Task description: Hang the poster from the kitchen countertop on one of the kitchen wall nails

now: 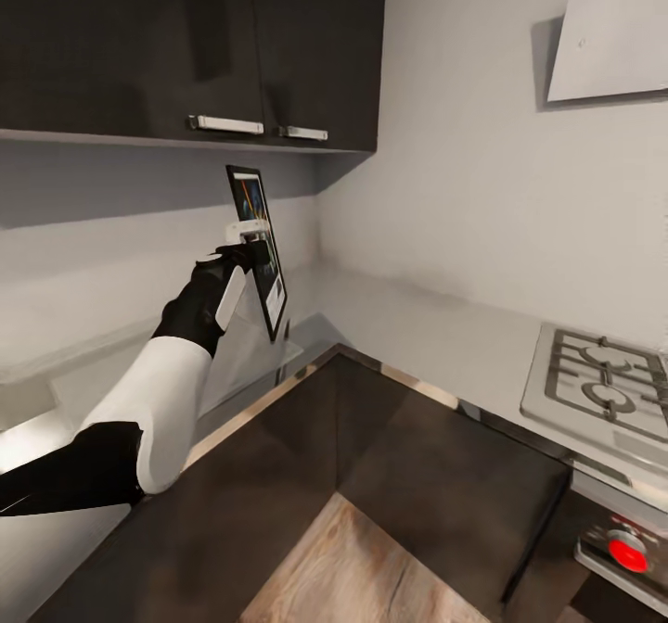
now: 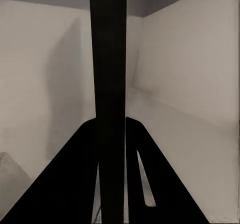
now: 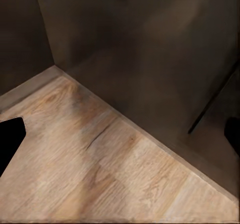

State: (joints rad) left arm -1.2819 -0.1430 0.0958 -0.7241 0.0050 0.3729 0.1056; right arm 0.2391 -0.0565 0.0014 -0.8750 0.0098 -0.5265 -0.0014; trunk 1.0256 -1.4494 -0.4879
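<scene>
The poster [image 1: 249, 195] stands upright and nearly edge-on to me, with a thin black frame, a white border and a dark picture. My left gripper [image 1: 250, 245] is shut on its near edge at about mid height, holding it over the pale grey kitchen countertop [image 1: 417, 326] close to the wall corner. In the left wrist view the poster [image 2: 110, 84] is a dark vertical band running up between the black fingers [image 2: 65, 184]. My right gripper [image 3: 120, 139] hangs low and open over the wooden floor, with dark fingertips [image 3: 10, 141] at the picture's sides.
Dark upper cabinets [image 1: 186, 39] with metal handles hang just above the poster. A range hood [image 1: 617, 30] is on the right wall, with a gas hob [image 1: 603, 382] and a red-knobbed oven front [image 1: 627, 551] below it. Dark base cabinets [image 1: 390, 456] enclose the wood floor [image 1: 362, 567].
</scene>
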